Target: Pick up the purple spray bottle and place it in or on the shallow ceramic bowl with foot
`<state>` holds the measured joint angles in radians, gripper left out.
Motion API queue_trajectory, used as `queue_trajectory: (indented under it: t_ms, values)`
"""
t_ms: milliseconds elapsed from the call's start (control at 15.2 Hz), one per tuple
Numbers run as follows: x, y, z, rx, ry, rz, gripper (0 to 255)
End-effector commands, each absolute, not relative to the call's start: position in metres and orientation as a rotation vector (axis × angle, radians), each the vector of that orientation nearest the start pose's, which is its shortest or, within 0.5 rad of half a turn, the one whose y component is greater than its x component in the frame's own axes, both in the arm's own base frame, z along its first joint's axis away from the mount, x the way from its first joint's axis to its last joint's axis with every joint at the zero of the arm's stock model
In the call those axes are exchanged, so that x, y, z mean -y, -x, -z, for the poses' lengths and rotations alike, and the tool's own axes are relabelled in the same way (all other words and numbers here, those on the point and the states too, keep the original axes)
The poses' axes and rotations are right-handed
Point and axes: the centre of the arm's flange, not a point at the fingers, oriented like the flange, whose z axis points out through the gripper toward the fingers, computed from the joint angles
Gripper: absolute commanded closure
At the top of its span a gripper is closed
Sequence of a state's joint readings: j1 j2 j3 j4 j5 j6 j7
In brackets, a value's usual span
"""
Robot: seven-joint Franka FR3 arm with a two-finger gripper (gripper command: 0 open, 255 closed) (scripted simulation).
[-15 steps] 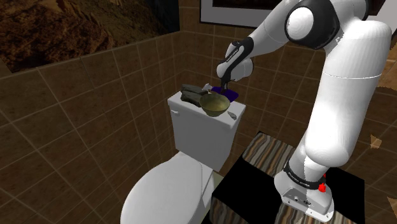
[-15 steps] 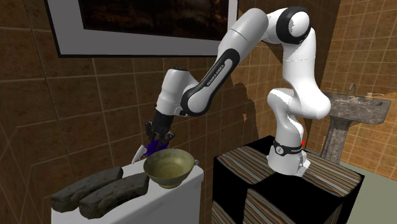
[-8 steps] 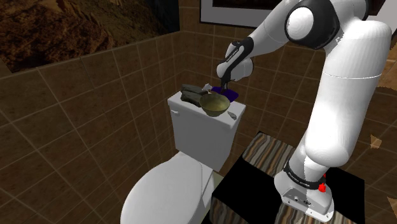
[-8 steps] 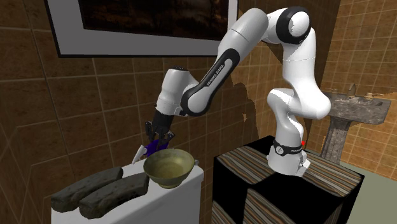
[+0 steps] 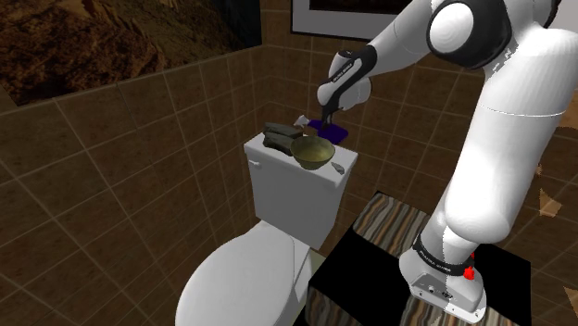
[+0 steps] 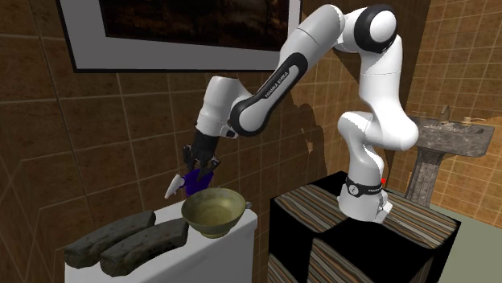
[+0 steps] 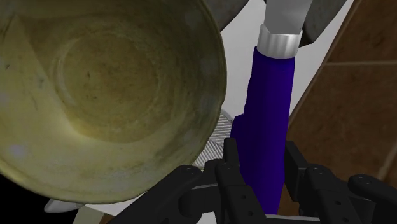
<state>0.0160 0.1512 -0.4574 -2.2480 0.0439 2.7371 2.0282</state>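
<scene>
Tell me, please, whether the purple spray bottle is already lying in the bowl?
No: in the wrist view the spray bottle is clasped in the gripper, beside the bowl, whose inside is bare.

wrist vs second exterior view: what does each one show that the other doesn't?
Wrist, not exterior: both jaws pressed on the bottle's purple body, under its silver collar. Exterior, not wrist: the white arm, the striped stand, a sink and a framed picture. Both: the bottle, the bowl beside it, and the tiled wall.
</scene>
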Motion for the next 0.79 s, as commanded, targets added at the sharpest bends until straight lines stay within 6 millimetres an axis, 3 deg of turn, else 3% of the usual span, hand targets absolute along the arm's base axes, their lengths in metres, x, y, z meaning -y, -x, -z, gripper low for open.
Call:
queue_trajectory:
  t_ms: [0,726]
  values:
    - [0.242,-0.513,-0.354,-2.738,0.924,0.405,255]
    - [0.242,-0.513,-0.412,-2.738,0.924,0.405,255]
